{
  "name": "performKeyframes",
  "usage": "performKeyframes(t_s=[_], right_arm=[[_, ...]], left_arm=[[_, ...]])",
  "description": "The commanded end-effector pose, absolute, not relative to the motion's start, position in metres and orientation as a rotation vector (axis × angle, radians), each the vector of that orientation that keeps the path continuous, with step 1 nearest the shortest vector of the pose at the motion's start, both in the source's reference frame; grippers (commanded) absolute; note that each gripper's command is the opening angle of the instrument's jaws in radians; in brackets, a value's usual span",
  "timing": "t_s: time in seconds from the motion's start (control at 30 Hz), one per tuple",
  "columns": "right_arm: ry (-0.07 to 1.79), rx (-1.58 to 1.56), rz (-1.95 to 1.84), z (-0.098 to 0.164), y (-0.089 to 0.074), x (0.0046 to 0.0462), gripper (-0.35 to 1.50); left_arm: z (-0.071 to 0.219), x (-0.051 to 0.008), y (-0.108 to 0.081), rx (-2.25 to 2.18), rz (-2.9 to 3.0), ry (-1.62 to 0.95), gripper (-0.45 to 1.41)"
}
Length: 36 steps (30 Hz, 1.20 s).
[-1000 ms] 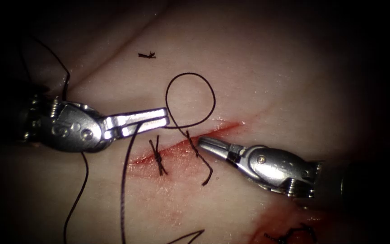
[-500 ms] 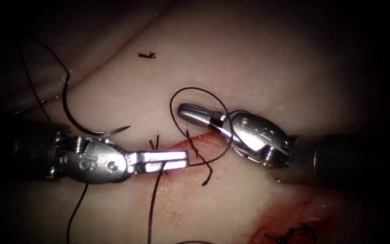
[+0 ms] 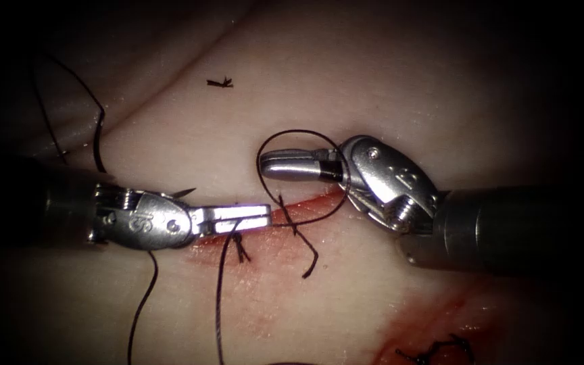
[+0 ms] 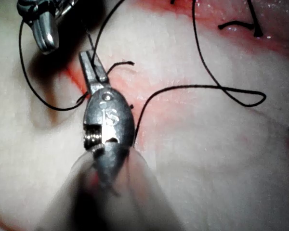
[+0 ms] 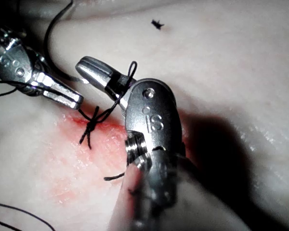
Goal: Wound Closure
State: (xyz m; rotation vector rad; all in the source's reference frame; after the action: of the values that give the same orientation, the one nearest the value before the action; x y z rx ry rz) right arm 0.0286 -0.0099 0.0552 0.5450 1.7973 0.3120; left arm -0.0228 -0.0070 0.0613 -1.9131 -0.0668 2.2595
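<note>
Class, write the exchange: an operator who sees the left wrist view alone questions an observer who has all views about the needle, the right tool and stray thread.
Operator: My left end effector grips thread. Where is the needle?
Observer: The needle lies on the tissue left of the cut, behind your tool, held by neither.
Operator: Does the right end effector hold anything?
Observer: The right end effector holds nothing; its jaws are shut, with a thread loop round them.
Operator: Any scraps?
Observer: A cut end lies above the cut.

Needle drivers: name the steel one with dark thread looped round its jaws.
The right arm's tool: the black thread loop circles it. The left arm's tool only grips a strand.
</note>
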Motion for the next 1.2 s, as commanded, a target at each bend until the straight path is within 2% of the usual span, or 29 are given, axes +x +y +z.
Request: performKeyframes(t_s=[0.03, 0.3, 0.57, 0.77, 1.13, 1.2], right_arm=[[1.807, 0.561, 0.301, 0.0554, -0.0104, 0.0294, -0.35], [1.789, 0.695, 0.151, 0.0549, -0.0112, 0.0282, -0.35], [1.585, 0.830, -0.111, 0.0546, -0.0119, 0.0278, -0.35], [1.355, 0.863, -0.328, 0.0554, -0.0144, 0.0280, -0.35], [1.228, 0.869, -0.474, 0.0554, -0.0181, 0.0289, -0.35], [1.186, 0.817, -0.520, 0.0551, -0.0181, 0.0294, -0.11]], left_arm=[[0.0621, -0.0233, -0.0074, -1.914, 2.253, -0.075, -0.45], [0.0634, -0.0228, -0.0068, -1.898, 2.254, -0.066, -0.45], [0.0639, -0.0226, -0.0063, -1.884, 2.258, -0.054, -0.45], [0.0639, -0.0226, -0.0063, -1.877, 2.260, -0.049, -0.45], [0.0639, -0.0227, -0.0064, -1.868, 2.264, -0.044, -0.45], [0.0639, -0.0228, -0.0064, -1.866, 2.264, -0.042, -0.45]])
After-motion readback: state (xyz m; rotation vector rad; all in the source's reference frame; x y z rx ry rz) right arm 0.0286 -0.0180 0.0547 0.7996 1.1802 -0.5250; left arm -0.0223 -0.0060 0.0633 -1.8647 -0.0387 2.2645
